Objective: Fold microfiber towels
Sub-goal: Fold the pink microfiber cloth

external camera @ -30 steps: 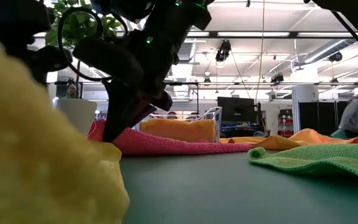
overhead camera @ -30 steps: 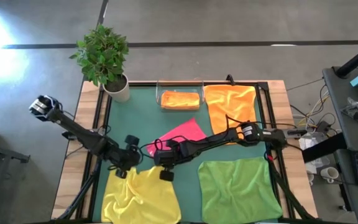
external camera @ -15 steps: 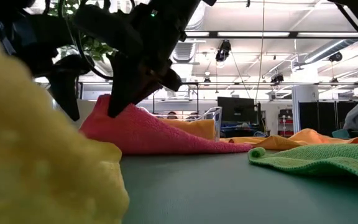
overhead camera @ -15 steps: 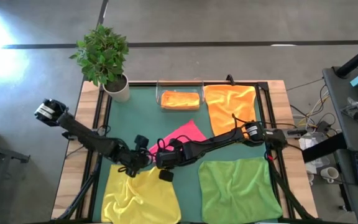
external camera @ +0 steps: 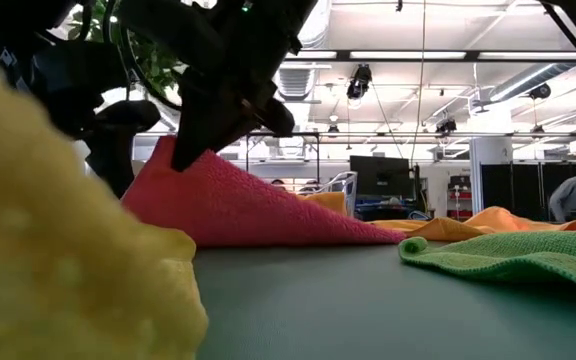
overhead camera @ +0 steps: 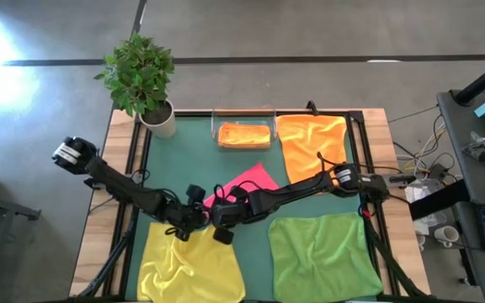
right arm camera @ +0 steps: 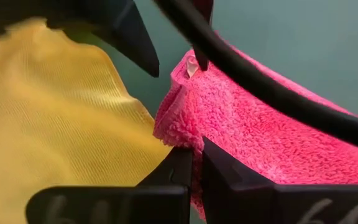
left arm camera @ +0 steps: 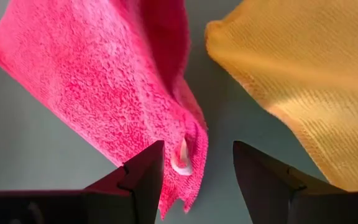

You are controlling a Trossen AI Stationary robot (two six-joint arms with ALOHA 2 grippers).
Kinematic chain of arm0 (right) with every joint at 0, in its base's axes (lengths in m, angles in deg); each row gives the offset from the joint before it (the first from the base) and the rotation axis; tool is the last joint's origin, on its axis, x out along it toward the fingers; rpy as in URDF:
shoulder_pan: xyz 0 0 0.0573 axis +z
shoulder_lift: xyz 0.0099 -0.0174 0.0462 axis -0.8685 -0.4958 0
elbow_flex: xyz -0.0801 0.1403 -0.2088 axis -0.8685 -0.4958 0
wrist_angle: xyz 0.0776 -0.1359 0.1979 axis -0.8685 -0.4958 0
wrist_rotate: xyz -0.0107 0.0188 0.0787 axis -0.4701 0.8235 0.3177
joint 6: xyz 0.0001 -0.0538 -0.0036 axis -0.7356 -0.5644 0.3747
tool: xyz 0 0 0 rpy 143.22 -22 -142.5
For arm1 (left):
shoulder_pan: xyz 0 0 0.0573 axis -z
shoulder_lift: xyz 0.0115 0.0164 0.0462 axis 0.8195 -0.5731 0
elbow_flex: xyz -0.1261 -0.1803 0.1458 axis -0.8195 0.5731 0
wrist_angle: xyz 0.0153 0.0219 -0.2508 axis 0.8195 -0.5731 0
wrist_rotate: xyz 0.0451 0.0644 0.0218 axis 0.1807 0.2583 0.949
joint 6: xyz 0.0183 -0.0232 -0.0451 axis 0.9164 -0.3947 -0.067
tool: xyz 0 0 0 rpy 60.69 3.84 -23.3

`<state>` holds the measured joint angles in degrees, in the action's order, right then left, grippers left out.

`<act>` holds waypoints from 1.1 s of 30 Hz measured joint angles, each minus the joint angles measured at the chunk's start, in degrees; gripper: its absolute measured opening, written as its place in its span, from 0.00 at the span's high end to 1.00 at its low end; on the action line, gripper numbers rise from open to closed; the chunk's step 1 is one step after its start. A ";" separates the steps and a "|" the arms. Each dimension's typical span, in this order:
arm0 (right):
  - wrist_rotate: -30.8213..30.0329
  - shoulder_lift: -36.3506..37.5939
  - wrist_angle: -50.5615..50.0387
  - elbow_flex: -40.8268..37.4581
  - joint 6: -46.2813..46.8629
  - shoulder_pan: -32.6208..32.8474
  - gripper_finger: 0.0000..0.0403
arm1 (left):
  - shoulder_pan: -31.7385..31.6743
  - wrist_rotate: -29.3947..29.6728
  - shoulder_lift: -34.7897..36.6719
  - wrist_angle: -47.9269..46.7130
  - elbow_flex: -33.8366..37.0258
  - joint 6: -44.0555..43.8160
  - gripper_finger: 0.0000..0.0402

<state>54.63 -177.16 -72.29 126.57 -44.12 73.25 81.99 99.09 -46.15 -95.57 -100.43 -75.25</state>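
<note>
The pink towel (overhead camera: pixel 251 178) lies mid-table, with its near-left corner raised off the dark green mat (overhead camera: pixel 251 244). My right gripper (overhead camera: pixel 223 220) is shut on that corner. My left gripper (overhead camera: pixel 194 209) is open right beside it. In the left wrist view its fingers (left arm camera: pixel 197 149) stand on either side of the towel's hanging corner with a white tag (left arm camera: pixel 180 158); whether they touch it I cannot tell. The yellow towel (overhead camera: pixel 188 265) lies rumpled at the near left, and the green towel (overhead camera: pixel 322 257) lies flat at the near right. One orange towel (overhead camera: pixel 310 139) lies at the far right. Another lies folded in the clear tray (overhead camera: pixel 244 135). My right gripper pinches the pink towel's edge at its near-left corner (right arm camera: pixel 182 134) between its two fingers, coming from the table's right side. The corner (external camera: pixel 183 160) is lifted clear of the mat. The rest of the towel (external camera: pixel 298 215) slopes down and lies on the mat.
A potted plant (overhead camera: pixel 141 80) stands at the far left corner. The clear tray stands at the far edge beside the orange towel. A cable (right arm camera: pixel 272 87) of the right arm runs over the pink towel. Bare mat (overhead camera: pixel 255 252) shows between the yellow and green towels.
My right gripper has lifted the pink towel's near-left corner up from the mat; the towel's far part has stayed down. My left gripper has moved toward the table's right edge, up to the raised corner.
</note>
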 joint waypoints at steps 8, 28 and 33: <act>-0.60 1.38 0.02 0.00 1.05 0.32 0.98 | 0.00 2.34 -3.86 2.30 0.04 -0.01 0.56; -3.17 2.25 -6.55 -0.02 8.93 4.28 0.98 | -1.03 1.05 -5.03 6.21 -0.24 1.94 0.96; -4.70 2.72 -8.55 -0.09 10.98 5.04 0.98 | -1.03 0.06 -4.45 6.58 -0.24 2.11 0.98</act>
<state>49.93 -174.44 -80.84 126.49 -33.13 78.29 80.97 99.16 -50.60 -88.99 -100.67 -73.14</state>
